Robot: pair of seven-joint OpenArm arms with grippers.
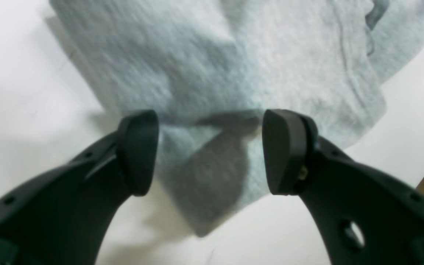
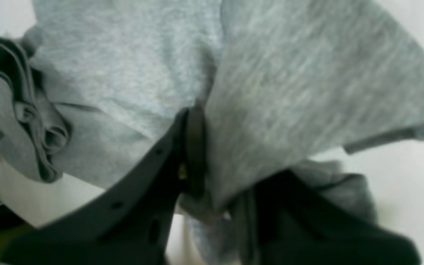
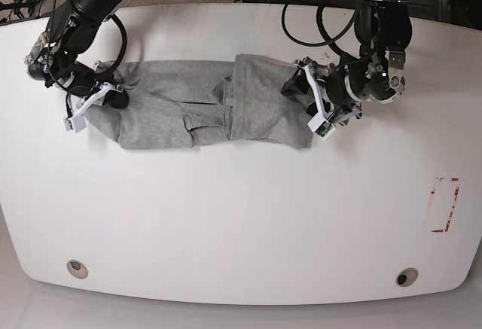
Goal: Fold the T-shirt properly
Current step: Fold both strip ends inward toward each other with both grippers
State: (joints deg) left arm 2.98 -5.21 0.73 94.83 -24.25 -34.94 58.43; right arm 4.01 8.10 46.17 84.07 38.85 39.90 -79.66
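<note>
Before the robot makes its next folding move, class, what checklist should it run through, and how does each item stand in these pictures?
1. Right gripper closed on cloth: ok, its jaws are pinched on a fold of the T-shirt.
2. Left gripper ready to grasp: ok, jaws apart with a corner of the shirt lying between them, nothing pinched yet.
3. Shirt fully on the table: ok, base view shows all of it on the white top.
4. Cloth lying flat: not ok, it is bunched at the right gripper's end and one flap is already folded over near the middle.
5. How many layers the right gripper holds: cannot tell, the pinch is blurred.
</note>
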